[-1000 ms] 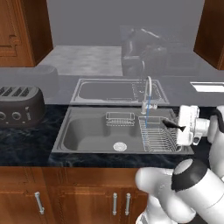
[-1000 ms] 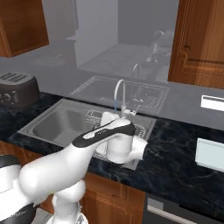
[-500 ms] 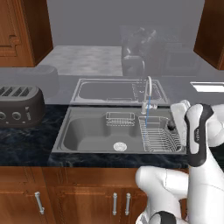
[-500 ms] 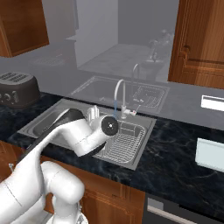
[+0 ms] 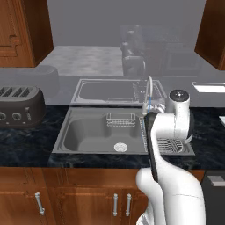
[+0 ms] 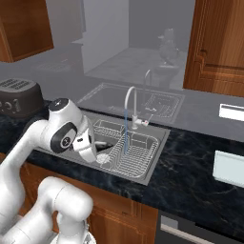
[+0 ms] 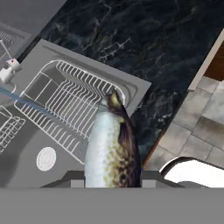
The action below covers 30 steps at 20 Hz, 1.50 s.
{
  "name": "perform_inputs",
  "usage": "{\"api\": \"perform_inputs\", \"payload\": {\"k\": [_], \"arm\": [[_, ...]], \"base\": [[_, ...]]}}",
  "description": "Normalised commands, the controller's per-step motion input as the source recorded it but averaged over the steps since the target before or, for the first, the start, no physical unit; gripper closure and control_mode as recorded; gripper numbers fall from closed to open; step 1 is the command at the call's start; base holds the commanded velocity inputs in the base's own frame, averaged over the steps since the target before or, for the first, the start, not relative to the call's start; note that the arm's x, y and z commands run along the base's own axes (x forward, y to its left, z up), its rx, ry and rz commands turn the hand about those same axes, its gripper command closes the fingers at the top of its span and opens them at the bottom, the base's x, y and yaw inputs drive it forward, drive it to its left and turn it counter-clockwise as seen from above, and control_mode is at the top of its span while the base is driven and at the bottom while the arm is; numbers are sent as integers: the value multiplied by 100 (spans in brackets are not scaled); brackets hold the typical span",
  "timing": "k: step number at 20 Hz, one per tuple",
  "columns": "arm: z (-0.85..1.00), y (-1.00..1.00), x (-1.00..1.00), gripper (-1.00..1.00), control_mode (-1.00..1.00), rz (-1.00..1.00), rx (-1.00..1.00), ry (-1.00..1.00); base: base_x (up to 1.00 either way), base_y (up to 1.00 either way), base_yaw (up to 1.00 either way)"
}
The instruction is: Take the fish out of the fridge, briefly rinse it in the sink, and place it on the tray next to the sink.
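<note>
fish (image 7: 111, 148): pale belly, dark back | above sink (image 7: 26, 144) wire rack

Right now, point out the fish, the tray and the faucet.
fish (image 7: 111, 151), hand view, mid-body.
tray (image 6: 229, 167), right base view, flat top.
faucet (image 6: 127, 97), right base view, curved neck.

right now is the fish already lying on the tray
No, the fish is held in the jaws above the sink, while the tray sits bare.
</note>
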Motion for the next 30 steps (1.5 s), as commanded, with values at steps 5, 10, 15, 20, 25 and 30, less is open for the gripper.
{"api": "perform_inputs", "payload": {"k": [5, 10, 15, 20, 25, 30], "arm": [[0, -2, -8, 100, -100, -9, -20, 7], [0, -1, -8, 100, -100, 0, 0, 0], [13, -1, -50, 100, -100, 0, 0, -13], [-6, 0, -63, 100, -100, -2, 1, -10], [0, 0, 0, 100, 100, 0, 0, 0], [0, 0, 0, 100, 100, 0, 0, 0]], "base": [[0, 0, 0], [0, 0, 0], [0, 0, 0], [0, 0, 0], [-100, -36, -12], [-59, -99, -22]]}}
